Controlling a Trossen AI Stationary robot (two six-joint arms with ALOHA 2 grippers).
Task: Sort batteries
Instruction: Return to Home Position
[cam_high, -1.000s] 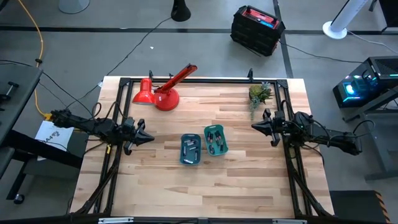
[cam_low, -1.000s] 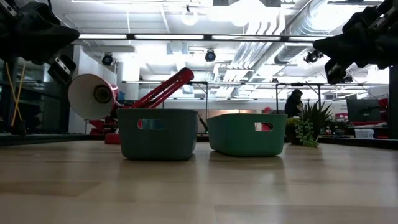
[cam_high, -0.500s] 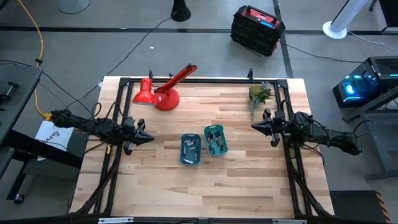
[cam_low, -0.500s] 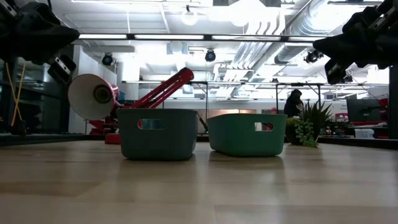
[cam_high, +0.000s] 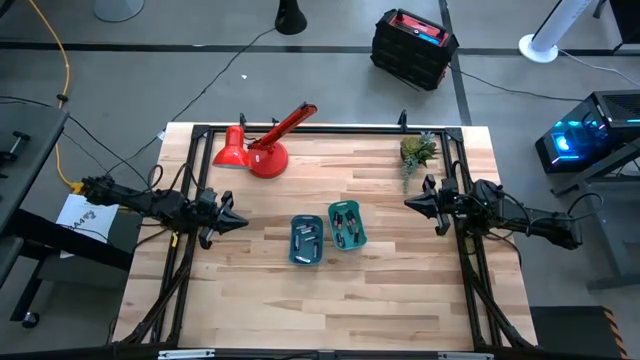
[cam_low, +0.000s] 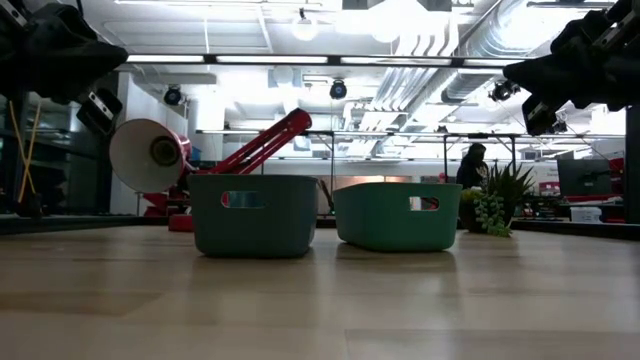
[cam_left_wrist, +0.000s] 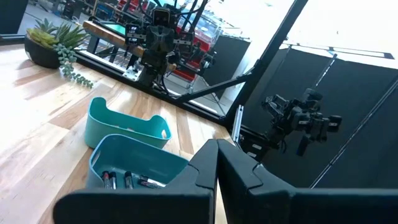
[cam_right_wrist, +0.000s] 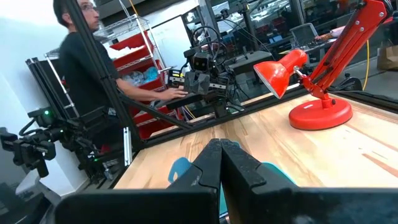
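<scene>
Two teal trays stand side by side mid-table: the left tray (cam_high: 307, 241) (cam_low: 255, 215) and the right tray (cam_high: 347, 226) (cam_low: 398, 215). Several batteries (cam_high: 308, 238) lie inside the left tray and several more batteries (cam_high: 346, 224) in the right one. In the left wrist view some batteries (cam_left_wrist: 118, 180) show on the nearer tray's floor. My left gripper (cam_high: 238, 222) (cam_left_wrist: 216, 149) hovers shut above the table, left of the trays. My right gripper (cam_high: 409, 203) (cam_right_wrist: 221, 146) hovers shut to their right. Neither touches anything.
A red desk lamp (cam_high: 262, 148) stands at the far left of the table and a small potted plant (cam_high: 417, 150) at the far right. A person (cam_right_wrist: 93, 74) is beyond the table's left side. Bare wood lies in front of the trays (cam_high: 320, 300).
</scene>
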